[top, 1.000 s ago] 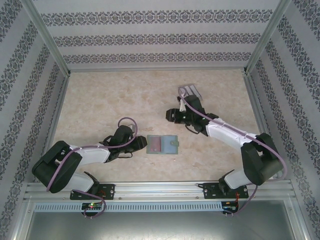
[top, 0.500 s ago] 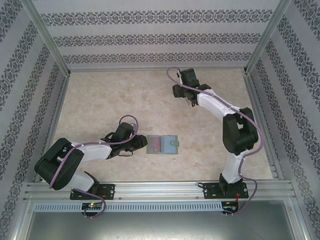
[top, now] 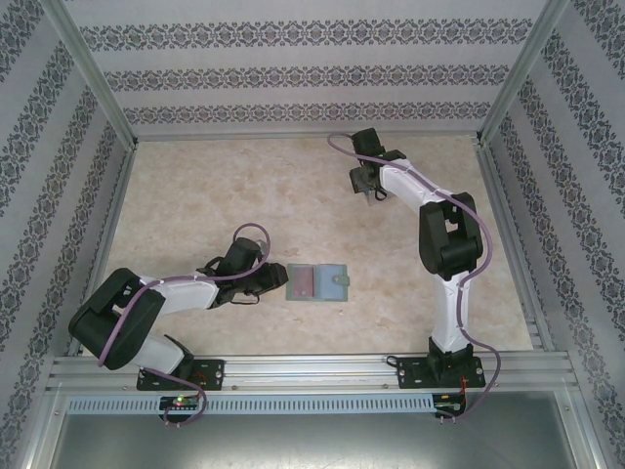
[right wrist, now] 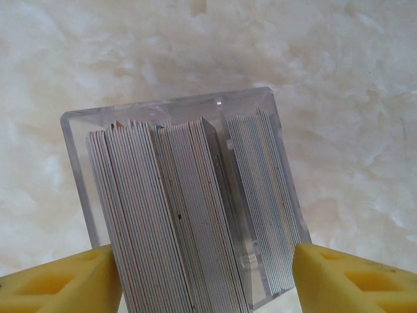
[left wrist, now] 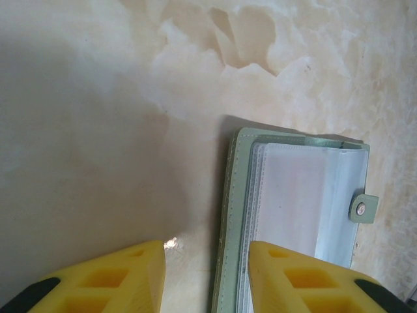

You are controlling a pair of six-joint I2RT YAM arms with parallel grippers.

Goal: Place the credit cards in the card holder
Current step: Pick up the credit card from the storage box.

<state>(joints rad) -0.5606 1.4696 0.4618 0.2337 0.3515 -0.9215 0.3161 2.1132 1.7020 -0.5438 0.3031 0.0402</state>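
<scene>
My right claw (right wrist: 205, 264) hangs wide open over the clear box (right wrist: 171, 107) at the far side of the bench (top: 195, 195), right of centre, with a finger either side of the box and nothing held. The cards (right wrist: 176, 208) stand on edge in there, packed tight in a few bundles. That's my main worry: if I close from here, I think the fingers would catch the box walls or a whole bundle rather than one card. Lifting could then drag the box up or tip it and spill the lot. The cards look thin and slick, so one pinched by its top edge could twist or slip out on the way across.

The wallet (top: 317, 283) lies open near the bench's centre, well apart from the box. My left claw (left wrist: 205, 254) sits partly open at its left edge, one finger over the clear pockets, the other over bare bench, clamping nothing that I can see. Unless that finger presses down, the wallet may slide when a card goes in; if it covers the pocket mouth, it blocks the card
</scene>
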